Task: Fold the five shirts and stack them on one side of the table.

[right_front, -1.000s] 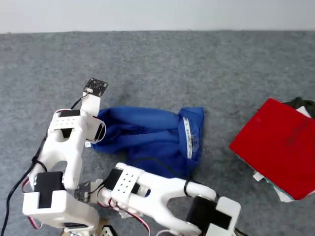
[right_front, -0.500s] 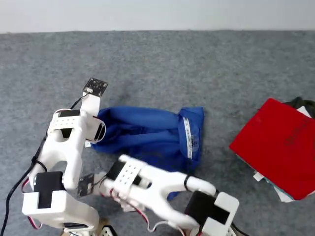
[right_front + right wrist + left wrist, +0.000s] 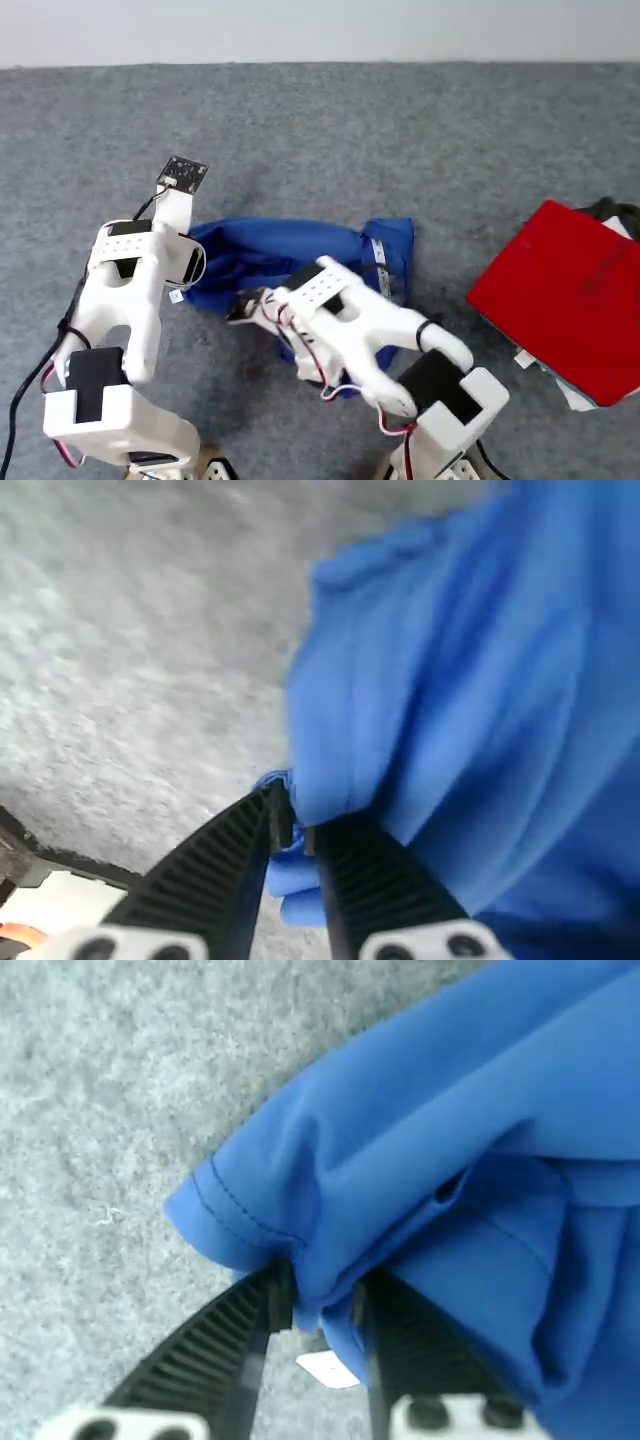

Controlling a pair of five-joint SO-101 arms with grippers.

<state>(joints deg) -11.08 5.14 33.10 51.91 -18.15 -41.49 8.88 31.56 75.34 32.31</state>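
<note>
Fingers (image 3: 250, 1310) of the left gripper (image 3: 318, 1298) are clamped on a hemmed fold of the blue shirt (image 3: 300, 255). The right gripper (image 3: 292, 825) likewise has its fingers (image 3: 350, 865) pinched together on a bunched edge of the same cloth. That shirt lies crumpled just to the 9 o'clock side of the middle of the table (image 3: 400, 130), with its collar at its 3 o'clock end and the left grip at its 9 o'clock end, the right one at its 6 o'clock edge. A folded red shirt (image 3: 565, 300) tops a pile at the table's 3 o'clock edge, well apart from the blue one. The step in hand looks like the blue shirt's fold, with the stacking not yet done. The next move probably calls for the right held point to travel toward the collar end while the left stays put, so the cloth is drawn out rather than doubled over. The right arm (image 3: 350, 330) covers the shirt's 6 o'clock part, so the sleeves and how much is already doubled are hard to make out. How many garments sit under the red shirt cannot be counted; only dark and pale slivers show at its edges.
</note>
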